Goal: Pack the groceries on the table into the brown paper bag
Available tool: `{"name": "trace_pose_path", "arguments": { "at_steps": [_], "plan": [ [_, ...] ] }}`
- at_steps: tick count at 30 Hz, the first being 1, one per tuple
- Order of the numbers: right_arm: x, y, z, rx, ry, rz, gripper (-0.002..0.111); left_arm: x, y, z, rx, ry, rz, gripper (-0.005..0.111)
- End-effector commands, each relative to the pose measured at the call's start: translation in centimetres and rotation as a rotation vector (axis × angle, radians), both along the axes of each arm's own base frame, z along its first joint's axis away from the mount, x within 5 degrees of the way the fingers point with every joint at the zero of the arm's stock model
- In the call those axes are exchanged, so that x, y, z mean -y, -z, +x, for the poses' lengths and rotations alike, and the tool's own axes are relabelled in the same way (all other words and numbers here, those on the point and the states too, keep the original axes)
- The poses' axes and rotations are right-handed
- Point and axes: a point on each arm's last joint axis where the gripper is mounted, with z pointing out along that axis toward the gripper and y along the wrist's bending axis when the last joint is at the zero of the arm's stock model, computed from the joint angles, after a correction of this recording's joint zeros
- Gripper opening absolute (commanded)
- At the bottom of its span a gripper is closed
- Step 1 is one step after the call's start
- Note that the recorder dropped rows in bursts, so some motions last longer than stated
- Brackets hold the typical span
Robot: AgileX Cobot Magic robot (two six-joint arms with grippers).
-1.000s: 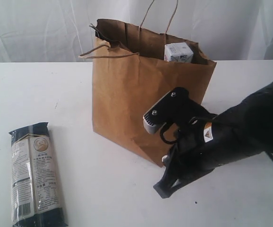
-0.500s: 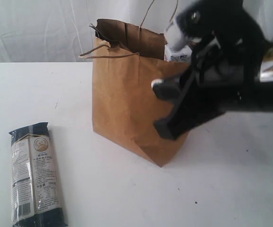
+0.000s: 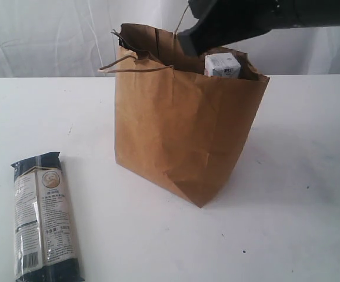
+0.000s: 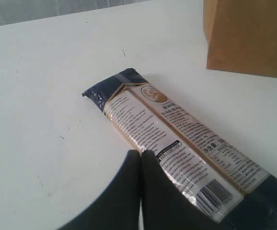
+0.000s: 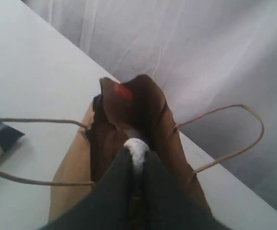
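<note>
Fingers (image 4: pixel 121 196) of left gripper (image 4: pixel 141 154) and right gripper (image 5: pixel 136 148) are closed. Small white-blue carton (image 3: pixel 222 64) is inside crinkled brown paper bag (image 3: pixel 176 129); long dark-blue noodle packet (image 3: pixel 40 217) awaits packing.

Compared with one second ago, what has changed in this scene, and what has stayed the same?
The right gripper rose from low in front of the brown paper bag to above its open mouth, jaws shut; nothing visibly taken or released. The bag, the white-blue carton inside it and the noodle packet on the table did not move.
</note>
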Motion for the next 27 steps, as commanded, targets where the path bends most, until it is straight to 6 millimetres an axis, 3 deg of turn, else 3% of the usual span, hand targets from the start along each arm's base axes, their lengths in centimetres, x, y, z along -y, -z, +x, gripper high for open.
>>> {"name": "trace_pose_path", "arguments": {
  "at_steps": [1, 6, 8, 13, 15, 21, 27],
  "plan": [
    [-0.9, 1.7, 2.0, -0.089, 0.015, -0.065, 0.000, 0.0, 0.1, 0.0, 0.000, 0.000, -0.003, 0.000],
    [-2.1, 3.0, 3.6, -0.127, 0.015, -0.079, 0.001, 0.0, 0.1, 0.0, 0.000, 0.000, -0.003, 0.000],
    [-2.3, 3.4, 3.9, -0.144, 0.015, -0.078, 0.008, 0.0, 0.1, 0.0, 0.000, 0.000, -0.003, 0.000],
    [-2.5, 3.1, 4.0, -0.128, 0.019, -0.053, 0.056, 0.0, 0.1, 0.0, 0.000, 0.000, -0.003, 0.000],
    [-2.4, 2.6, 3.9, -0.124, 0.037, 0.009, 0.066, 0.0, 0.1, 0.0, 0.000, 0.000, -0.003, 0.000],
    [-1.6, 1.8, 2.7, -0.074, 0.058, 0.142, 0.061, 0.0, 0.1, 0.0, 0.000, 0.000, -0.003, 0.000],
    [0.7, 2.4, -0.5, -0.047, 0.055, 0.171, 0.054, 0.0, 0.1, 0.0, 0.000, 0.000, -0.003, 0.000]
  ]
}}
